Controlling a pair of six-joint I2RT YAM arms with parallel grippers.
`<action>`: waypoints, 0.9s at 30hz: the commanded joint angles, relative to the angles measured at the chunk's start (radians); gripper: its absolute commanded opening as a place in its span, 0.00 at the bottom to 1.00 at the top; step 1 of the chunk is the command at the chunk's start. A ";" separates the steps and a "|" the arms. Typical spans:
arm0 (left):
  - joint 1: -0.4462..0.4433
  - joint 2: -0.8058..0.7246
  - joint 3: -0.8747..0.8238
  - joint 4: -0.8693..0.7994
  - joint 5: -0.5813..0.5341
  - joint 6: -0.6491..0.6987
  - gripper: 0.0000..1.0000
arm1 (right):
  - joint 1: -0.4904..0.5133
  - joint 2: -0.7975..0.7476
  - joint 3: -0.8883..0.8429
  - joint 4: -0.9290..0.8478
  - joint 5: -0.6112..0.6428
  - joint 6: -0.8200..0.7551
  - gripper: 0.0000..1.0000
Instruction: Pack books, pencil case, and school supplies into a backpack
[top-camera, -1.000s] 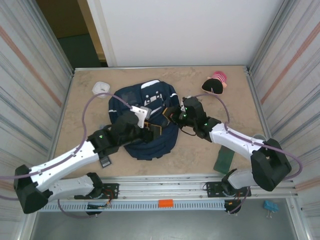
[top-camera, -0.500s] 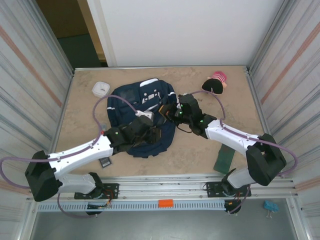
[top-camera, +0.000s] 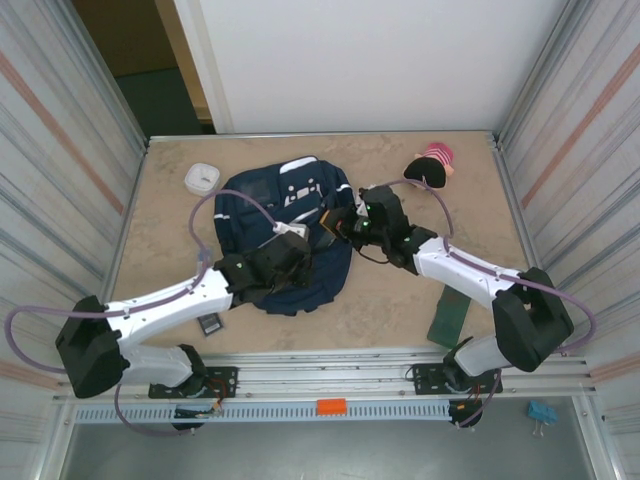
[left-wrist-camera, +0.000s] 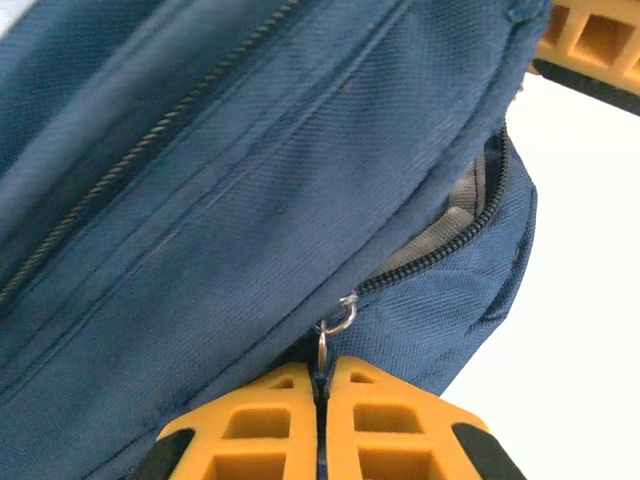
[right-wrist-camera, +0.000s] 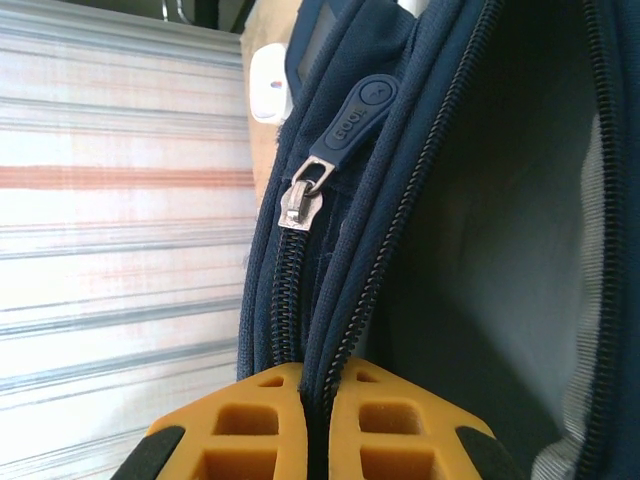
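The navy backpack (top-camera: 285, 200) is lying under both claws on the beige marbled bench (top-camera: 400, 300), between ribbed metal walls (top-camera: 60, 130). The left claw (left-wrist-camera: 322, 378) is pinching its zip pull (left-wrist-camera: 322, 348); the right claw (right-wrist-camera: 318, 385) is clamping its opening's edge.

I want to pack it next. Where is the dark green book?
Seen from above, the thin dark green book lies at the near right edge of the table, beside the right arm, apart from the big navy fabric backpack.
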 joint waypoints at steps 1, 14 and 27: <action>0.023 -0.061 -0.061 -0.044 -0.062 -0.009 0.00 | -0.074 -0.083 0.017 0.017 -0.045 -0.054 0.00; 0.071 -0.172 -0.178 0.268 0.090 0.069 0.00 | -0.107 -0.119 -0.018 -0.049 -0.089 -0.083 0.39; 0.071 -0.102 -0.101 0.315 0.186 0.118 0.00 | 0.031 -0.043 -0.066 0.024 0.044 0.020 0.35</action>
